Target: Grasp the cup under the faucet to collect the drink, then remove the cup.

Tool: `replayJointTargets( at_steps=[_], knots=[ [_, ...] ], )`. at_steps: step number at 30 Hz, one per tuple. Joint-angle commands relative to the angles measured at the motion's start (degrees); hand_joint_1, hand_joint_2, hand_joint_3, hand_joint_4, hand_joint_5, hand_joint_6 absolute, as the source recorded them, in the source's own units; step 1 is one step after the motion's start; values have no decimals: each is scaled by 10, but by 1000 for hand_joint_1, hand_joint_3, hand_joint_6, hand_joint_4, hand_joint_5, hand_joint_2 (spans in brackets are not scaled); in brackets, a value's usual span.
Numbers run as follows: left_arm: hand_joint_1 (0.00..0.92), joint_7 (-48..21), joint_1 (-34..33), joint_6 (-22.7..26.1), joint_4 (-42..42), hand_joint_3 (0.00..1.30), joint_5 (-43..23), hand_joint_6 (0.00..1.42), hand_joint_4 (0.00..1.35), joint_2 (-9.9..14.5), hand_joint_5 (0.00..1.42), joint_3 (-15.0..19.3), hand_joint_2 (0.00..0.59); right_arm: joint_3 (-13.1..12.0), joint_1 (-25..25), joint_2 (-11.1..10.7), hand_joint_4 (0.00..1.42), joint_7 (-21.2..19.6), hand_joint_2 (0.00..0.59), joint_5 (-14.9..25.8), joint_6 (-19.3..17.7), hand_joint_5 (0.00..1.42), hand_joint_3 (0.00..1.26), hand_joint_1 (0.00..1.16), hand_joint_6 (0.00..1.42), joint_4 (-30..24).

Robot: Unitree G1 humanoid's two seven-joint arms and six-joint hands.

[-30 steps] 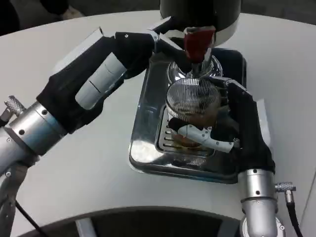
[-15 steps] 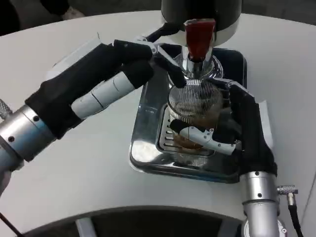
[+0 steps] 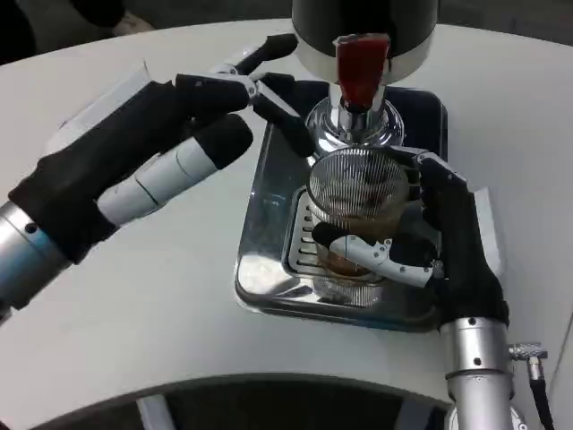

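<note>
Since the earlier frames the left hand has drawn back from the red tap lever toward the table's left side, and the cup has shifted slightly toward the tray's near edge; the left hand now hangs over the white table just off the tray's left edge, fingers spread and grasping nothing, its fingertips reaching toward the far left corner of the tray; the shiny metal drip tray sits near the table's far edge, with the dark dispenser standing at its far edge and the chrome faucet below the lever; the ribbed clear cup, holding brown drink, is held above the tray's grate just nearer than the faucet; the right hand is wrapped around the cup from the tray's right side, gripping it.
</note>
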Motion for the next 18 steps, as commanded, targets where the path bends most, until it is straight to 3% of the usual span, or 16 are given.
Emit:
replayJointTargets(
  at_steps=[1, 13, 18],
  knots=[
    [0, -2, 29, 7, -21, 637, -26, 61, 0, 13, 104, 28, 73, 6, 20, 5, 690, 9, 180, -3, 7, 815, 632, 996, 753, -25],
    [0, 4, 83, 5, -47, 567, -42, 72, 2, 20, 113, 76, 73, 10, 56, 11, 695, 27, 179, 0, 25, 826, 632, 991, 752, -101],
    [0, 3, 99, 6, -54, 561, -53, 134, 79, 18, 156, 86, 73, 10, 74, 14, 695, 41, 179, 3, 35, 826, 632, 991, 752, -143]
  ],
)
